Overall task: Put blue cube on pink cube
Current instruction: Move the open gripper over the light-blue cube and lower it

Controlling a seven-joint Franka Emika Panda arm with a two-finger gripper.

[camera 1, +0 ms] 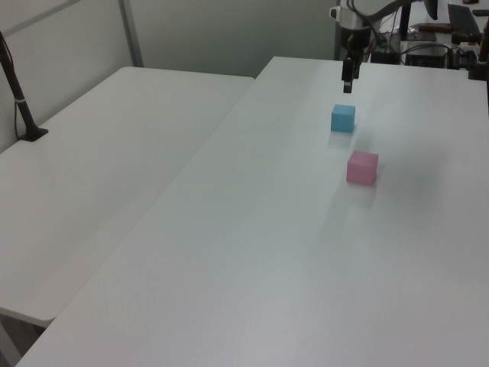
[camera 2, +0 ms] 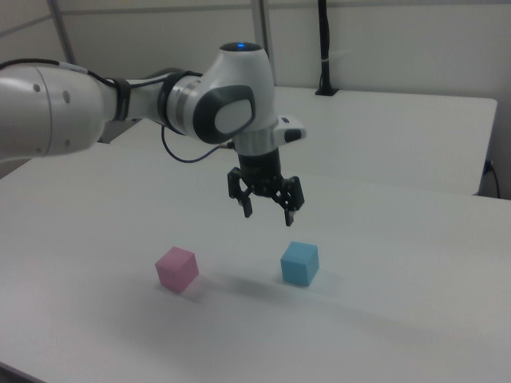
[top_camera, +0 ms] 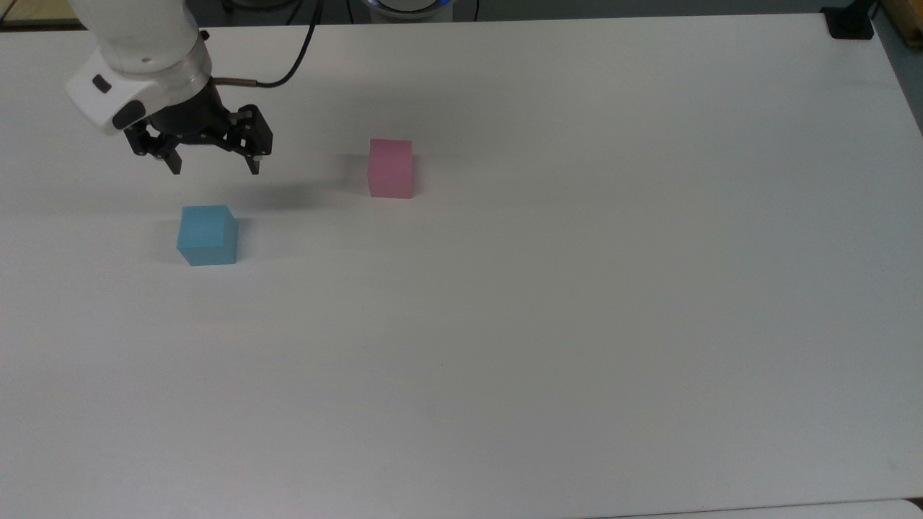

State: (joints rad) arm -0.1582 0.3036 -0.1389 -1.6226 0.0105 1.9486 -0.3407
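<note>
The blue cube [top_camera: 208, 235] rests on the white table [top_camera: 548, 303] at the top view's left; it also appears in the left view [camera 1: 343, 118] and the right view [camera 2: 300, 262]. The pink cube [top_camera: 391, 168] stands apart from it, to its right and farther back in the top view, and shows in the left view [camera 1: 362, 167] and the right view [camera 2: 176, 267]. My gripper [top_camera: 213, 167] hangs open in the air above the blue cube, touching nothing; the right view [camera 2: 268, 214] shows its two black fingers spread with nothing between them. In the left view the gripper [camera 1: 348, 82] hovers just beyond the blue cube.
A second white table [camera 1: 107, 160] adjoins at the left view's left, with a black pole clamp [camera 1: 23, 115] on it. A black cable [top_camera: 288, 68] trails from the arm's wrist. A black clamp [top_camera: 851, 21] sits at the top view's far right corner.
</note>
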